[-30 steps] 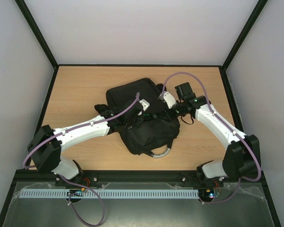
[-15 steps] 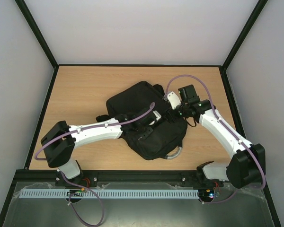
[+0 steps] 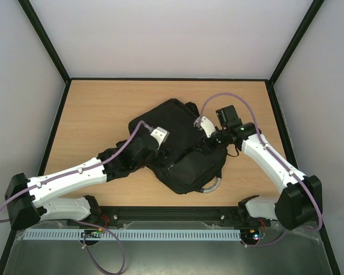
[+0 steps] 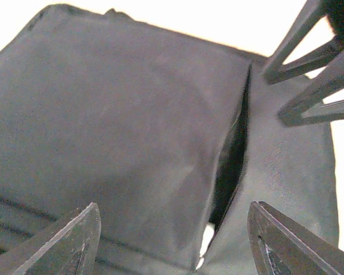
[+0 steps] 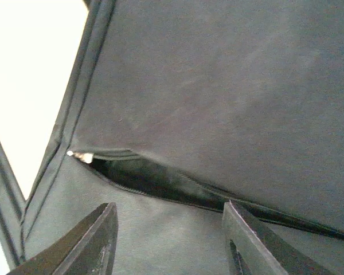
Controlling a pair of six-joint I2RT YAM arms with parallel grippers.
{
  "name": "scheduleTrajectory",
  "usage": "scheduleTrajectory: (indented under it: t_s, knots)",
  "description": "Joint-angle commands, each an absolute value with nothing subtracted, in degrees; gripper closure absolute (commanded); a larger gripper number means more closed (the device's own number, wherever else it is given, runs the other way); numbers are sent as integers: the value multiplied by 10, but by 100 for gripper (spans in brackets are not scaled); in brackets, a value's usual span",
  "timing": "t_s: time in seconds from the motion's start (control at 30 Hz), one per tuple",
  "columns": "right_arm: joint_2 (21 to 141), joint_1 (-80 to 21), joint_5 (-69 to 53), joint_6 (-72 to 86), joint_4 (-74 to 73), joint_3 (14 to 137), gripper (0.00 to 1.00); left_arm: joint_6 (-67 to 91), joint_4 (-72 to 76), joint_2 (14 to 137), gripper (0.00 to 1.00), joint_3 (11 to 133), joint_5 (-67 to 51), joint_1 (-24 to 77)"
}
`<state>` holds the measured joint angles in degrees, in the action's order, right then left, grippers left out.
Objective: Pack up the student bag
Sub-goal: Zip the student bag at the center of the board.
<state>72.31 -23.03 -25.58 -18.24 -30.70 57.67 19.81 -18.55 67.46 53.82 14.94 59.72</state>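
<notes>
The left pincer (image 4: 173,232), at the student bag's (image 3: 175,117) 9 o'clock, and the right pincer (image 5: 169,229), at its 2 o'clock, stand open and empty; the wrist views show the open zip (image 5: 149,179).

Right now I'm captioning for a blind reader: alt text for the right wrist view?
A black bag fills the view, its zip partly open on a dark gap. The right gripper hangs over it, jaws apart, holding nothing.

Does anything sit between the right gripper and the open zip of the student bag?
Nothing visible does. The right gripper hangs open close over the student bag, and the zip gap lies bare right in front of it.
</notes>
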Motion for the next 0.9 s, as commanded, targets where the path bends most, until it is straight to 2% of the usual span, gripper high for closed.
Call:
scheduleTrajectory:
  t_s: [0.0, 0.27, 0.43, 0.57, 0.7, 0.87]
  knots:
    - [761, -245, -339, -202, -365, 593, 51, 303, -200, 652, 28, 475, 176, 589]
    - [833, -301, -302, -214, -362, 608, 52, 419, -117, 582, 32, 341, 75, 547]
    - [874, -346, -282, -216, -357, 604, 52, 472, -45, 579, 26, 289, -1, 523]
    - [889, -375, -268, -218, -348, 585, 52, 515, 17, 582, 25, 252, -37, 503]
    - [897, -386, -269, -217, -342, 568, 51, 554, 95, 585, 28, 210, -67, 485]
    - [898, -387, -284, -214, -323, 547, 45, 562, 148, 609, 32, 195, -83, 475]
